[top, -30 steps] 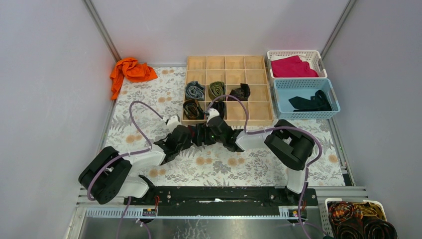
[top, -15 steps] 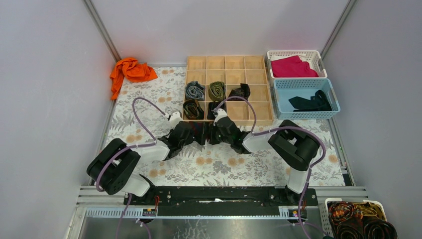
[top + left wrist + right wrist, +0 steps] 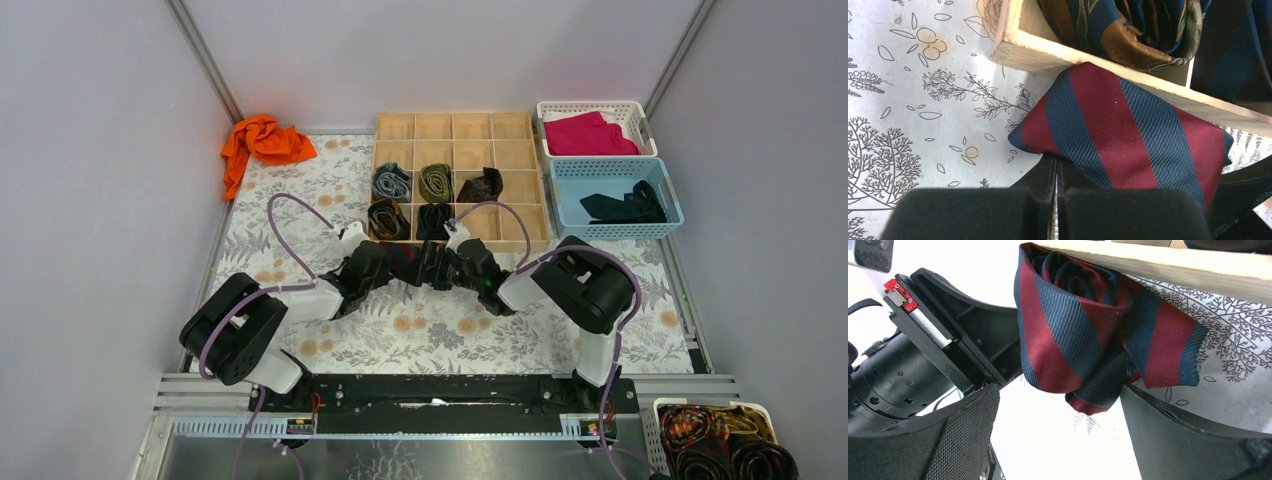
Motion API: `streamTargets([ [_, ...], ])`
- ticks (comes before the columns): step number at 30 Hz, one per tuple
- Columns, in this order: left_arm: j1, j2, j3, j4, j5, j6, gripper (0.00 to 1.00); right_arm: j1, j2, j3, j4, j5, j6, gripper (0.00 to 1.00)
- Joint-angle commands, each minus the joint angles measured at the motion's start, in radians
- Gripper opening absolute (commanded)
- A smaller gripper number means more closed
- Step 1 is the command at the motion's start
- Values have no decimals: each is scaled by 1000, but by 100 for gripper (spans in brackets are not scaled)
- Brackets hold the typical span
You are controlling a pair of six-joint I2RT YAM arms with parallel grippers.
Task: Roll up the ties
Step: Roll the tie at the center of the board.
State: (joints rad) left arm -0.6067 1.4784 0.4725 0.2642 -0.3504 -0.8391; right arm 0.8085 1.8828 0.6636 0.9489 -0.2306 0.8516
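Tie coil [image 3: 1083, 335] sits pinched by left fingers [image 3: 1038, 182] beside wooden box [image 3: 1128, 77].

Black joint housings and white links are noted on the left arm [image 3: 305, 300] and right arm [image 3: 590, 290]. A lilac cable [image 3: 270, 230] is routed along each. A red block [image 3: 898, 292] is fitted behind the black left end effector [image 3: 1057, 172].

My right hand [image 3: 432, 270] has shifted slightly right, baring a black tie [image 3: 433, 220]; my left hand [image 3: 404, 268] has edged right, meeting it at the striped tie [image 3: 1073, 335].
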Motion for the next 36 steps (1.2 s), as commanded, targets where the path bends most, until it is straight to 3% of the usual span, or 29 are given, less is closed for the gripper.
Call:
streamTargets([
  [1, 13, 49, -14, -28, 15, 30, 0, -8, 57, -17, 60, -35, 80, 97],
  [7, 17, 60, -15, -24, 21, 38, 0, -7, 96, -49, 192, -3, 166, 91],
  [23, 76, 5, -37, -55, 24, 61, 0, -44, -170, -132, -81, 282, 34, 93],
  [29, 91, -16, -45, -70, 19, 73, 0, -77, -169, -80, -155, 219, 8, 92],
  [36, 97, -26, -36, -91, 26, 80, 0, -78, -62, -73, 35, 58, 52, 93],
])
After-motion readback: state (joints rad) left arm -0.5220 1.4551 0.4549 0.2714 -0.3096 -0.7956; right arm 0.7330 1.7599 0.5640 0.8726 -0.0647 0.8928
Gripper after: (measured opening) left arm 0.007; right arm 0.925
